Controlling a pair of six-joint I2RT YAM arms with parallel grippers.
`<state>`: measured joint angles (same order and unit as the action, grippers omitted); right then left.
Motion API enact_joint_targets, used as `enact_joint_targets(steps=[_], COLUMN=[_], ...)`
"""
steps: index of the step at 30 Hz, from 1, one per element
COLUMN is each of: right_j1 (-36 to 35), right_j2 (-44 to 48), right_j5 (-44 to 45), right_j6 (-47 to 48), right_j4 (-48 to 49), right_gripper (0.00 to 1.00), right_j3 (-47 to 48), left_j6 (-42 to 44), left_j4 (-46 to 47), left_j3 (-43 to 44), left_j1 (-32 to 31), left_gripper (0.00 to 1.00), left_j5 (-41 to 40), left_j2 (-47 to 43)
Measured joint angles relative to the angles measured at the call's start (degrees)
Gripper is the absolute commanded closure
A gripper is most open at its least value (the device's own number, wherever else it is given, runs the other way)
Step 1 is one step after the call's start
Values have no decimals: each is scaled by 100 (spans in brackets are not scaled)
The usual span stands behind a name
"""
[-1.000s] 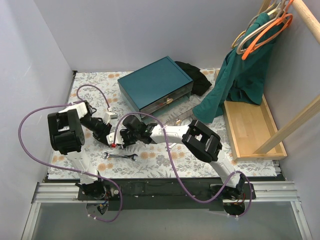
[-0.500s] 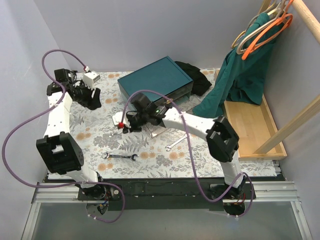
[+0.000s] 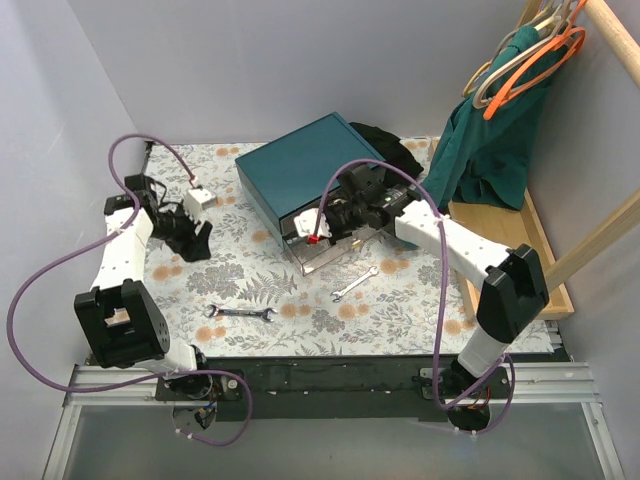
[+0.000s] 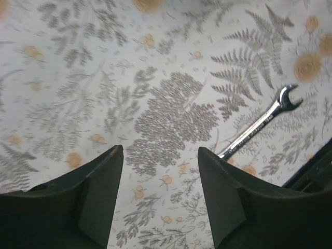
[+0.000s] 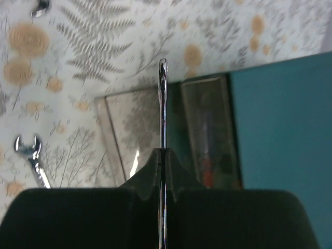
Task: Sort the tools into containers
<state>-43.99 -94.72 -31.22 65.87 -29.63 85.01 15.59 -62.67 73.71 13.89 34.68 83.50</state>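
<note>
My right gripper (image 3: pixel 325 233) is shut on a thin silver tool (image 5: pixel 163 104), seen edge-on like a wrench, over the pulled-out drawers (image 3: pixel 328 250) of the dark teal box (image 3: pixel 305 165). A red bit (image 3: pixel 313 240) shows on the gripper's white camera housing. In the right wrist view the tool points over a shiny drawer (image 5: pixel 132 135); the drawer beside it (image 5: pixel 207 129) holds something red. One wrench (image 3: pixel 240 313) lies front left, also in the left wrist view (image 4: pixel 257 129). Another (image 3: pixel 353 285) lies by the drawers. My left gripper (image 3: pixel 190 235) (image 4: pixel 161 150) is open and empty above the floral cloth.
A green garment (image 3: pixel 480 160) on hangers drapes over a light wooden tray (image 3: pixel 505 260) at the right. A black cloth (image 3: pixel 385 145) lies behind the box. Purple cables loop over both arms. Walls stand at the left and back.
My right gripper has carried the silver tool from the left-centre of the cloth rightward to the open drawers. My left gripper has risen from the cloth and moved slightly toward the back.
</note>
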Motion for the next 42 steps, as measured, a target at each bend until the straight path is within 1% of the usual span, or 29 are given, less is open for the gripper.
enact_joint_targets(steps=[2, 3, 5, 6, 7, 11, 15, 17, 19, 22, 24, 26, 29, 32, 42], right_j1=[85, 87, 72, 70, 61, 42, 15, -55, -192, -369, -409, -404, -402, -398, -398], right_j2=[-114, -216, -470, -584, -656, -557, 170, 710, 1257, 1921, 2173, 2190, 2170, 2170, 2164], right_j5=[306, 420, 647, 769, 914, 1276, 1198, 1036, 883, 682, 621, 625, 658, 713, 822], right_j6=[446, 614, 894, 994, 1060, 940, 260, -415, -1246, -2455, -3062, -3482, -3834, -3998, -4072], right_j4=[-240, -354, -468, -468, -435, -61, 199, 437, 911, 1738, 1956, 1947, 1932, 1926, 1991], right_gripper=[99, 94, 65, 4, 1, 1, 1, 1, 1, 1, 2, 2, 2, 2, 1], right_j3=[-273, -315, -319, -330, -363, -636, -870, -938, -1106, -1661, -2087, -2330, -2581, -2702, -2717], left_j6=[420, 579, 807, 876, 931, 1143, 1519, 1814, 2090, 2459, 2669, 2811, 3036, 3294, 4037], left_j4=[-166, -197, -192, -138, -101, 105, 240, 284, 323, 363, 407, 474, 560, 643, 723], left_j3=[-450, -684, -1097, -1279, -1432, -1779, -2057, -2253, -2490, -2699, -2710, -2686, -2614, -2610, -3047], left_j1=[0, -2, -28, -59, -90, -254, -315, -315, -315, -315, -317, -317, -317, -319, -365], left_gripper=[42, 42, 42, 42, 42, 43, 46, 48, 51, 55, 58, 60, 62, 63, 64], left_j5=[7, 4, -22, -52, -92, -258, -450, -610, -833, -1075, -1178, -1235, -1285, -1292, -1261], left_j2=[0, 0, -2, -7, -17, -223, -732, -949, -1062, -1051, -953, -789, -535, -520, -713])
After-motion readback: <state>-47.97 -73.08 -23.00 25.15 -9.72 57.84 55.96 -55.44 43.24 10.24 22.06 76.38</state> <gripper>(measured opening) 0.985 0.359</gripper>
